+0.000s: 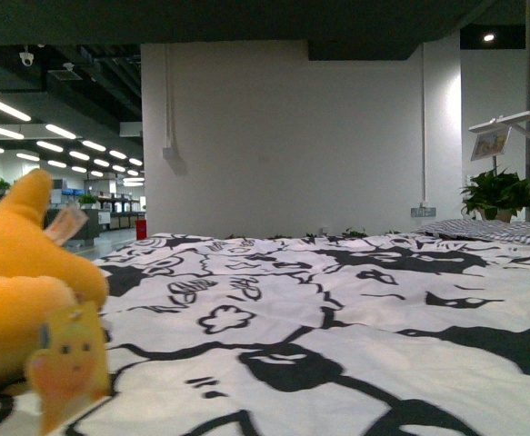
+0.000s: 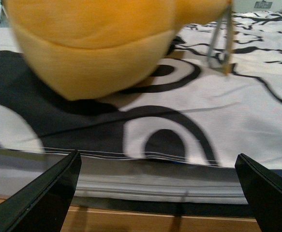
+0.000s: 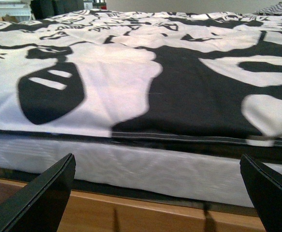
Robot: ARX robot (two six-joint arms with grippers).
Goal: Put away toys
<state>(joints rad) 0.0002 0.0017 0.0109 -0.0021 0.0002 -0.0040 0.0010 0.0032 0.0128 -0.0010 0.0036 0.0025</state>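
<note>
An orange-yellow plush toy [image 1: 15, 282] lies on the bed at the far left of the front view, with a pointed ear up and a card tag [image 1: 69, 368] hanging in front. In the left wrist view the plush [image 2: 97, 41] fills the top, resting on the black-and-white bedcover just past the bed's edge. My left gripper [image 2: 165, 193] is open and empty, low by the bed's side, with the plush beyond its fingers. My right gripper [image 3: 162, 198] is open and empty, facing the bed's side where no toy shows. Neither arm shows in the front view.
The bed [image 1: 337, 309] has a black-and-white patterned cover and a wooden frame [image 3: 131, 212] below the mattress edge. A potted plant [image 1: 496, 193] and a white lamp [image 1: 510, 123] stand at the back right. A white wall stands behind the bed.
</note>
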